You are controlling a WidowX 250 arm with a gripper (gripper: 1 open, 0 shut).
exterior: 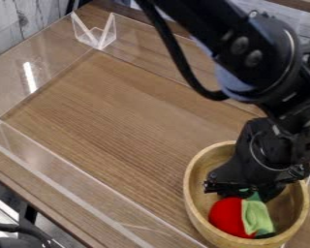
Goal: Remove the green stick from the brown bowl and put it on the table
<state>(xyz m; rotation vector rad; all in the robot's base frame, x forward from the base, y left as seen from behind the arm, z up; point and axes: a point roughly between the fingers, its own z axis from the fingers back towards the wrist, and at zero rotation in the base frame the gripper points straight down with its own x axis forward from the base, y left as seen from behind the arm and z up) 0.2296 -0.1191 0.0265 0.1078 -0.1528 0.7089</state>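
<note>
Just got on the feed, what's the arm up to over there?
The robot arm has its gripper down in the brown bowl, its fingers closed, right by the red strawberry-like toy and a green piece beside it. The job is to get the green stick out and onto the table. It is not out there yet; whether the fingers have hold of anything is hidden by the gripper itself.

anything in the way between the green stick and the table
Yes: the bowl's thick rim stands around it, so it likely must be lifted over. The red toy lies beside the stick.
</note>
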